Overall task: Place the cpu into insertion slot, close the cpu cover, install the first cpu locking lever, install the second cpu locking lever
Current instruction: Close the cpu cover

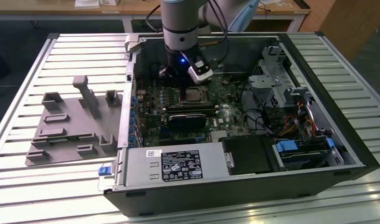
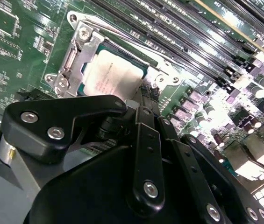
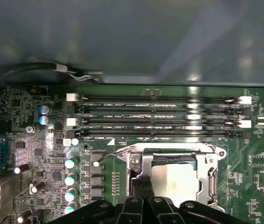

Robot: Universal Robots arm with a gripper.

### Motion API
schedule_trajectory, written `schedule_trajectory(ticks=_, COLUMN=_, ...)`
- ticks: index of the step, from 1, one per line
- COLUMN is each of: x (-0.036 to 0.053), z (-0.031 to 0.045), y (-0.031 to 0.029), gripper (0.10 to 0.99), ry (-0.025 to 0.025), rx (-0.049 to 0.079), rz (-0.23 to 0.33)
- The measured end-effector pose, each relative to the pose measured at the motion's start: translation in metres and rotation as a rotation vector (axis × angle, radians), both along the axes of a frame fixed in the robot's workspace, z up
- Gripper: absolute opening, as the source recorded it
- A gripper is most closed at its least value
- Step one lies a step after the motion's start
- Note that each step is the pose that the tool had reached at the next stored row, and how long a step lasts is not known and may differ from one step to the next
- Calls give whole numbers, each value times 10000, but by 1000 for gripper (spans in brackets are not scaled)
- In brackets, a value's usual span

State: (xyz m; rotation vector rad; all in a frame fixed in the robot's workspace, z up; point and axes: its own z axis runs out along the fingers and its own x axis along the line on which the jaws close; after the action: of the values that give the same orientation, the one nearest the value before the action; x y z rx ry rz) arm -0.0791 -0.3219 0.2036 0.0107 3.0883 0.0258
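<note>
Pincer (image 3: 143, 185) clenched, tips together at the edge of the cpu cover (image 2: 82, 45); cover lies down over the cpu (image 2: 111, 74), silvery top showing.

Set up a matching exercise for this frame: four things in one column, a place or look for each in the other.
1 chip
2 cover
3 memory slots
4 grey stand

A outside the case, on the slatted table
B thin metal frame around the chip
C silvery-grey square in the frame's window
D long, black, side by side

Pairs: 1-C, 2-B, 3-D, 4-A
</note>
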Motion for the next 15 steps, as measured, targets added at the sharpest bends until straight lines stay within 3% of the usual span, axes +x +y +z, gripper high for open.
schedule_trajectory(ticks=15, x=19, z=-30, y=0, gripper=102, ry=-1, rx=6, rz=186)
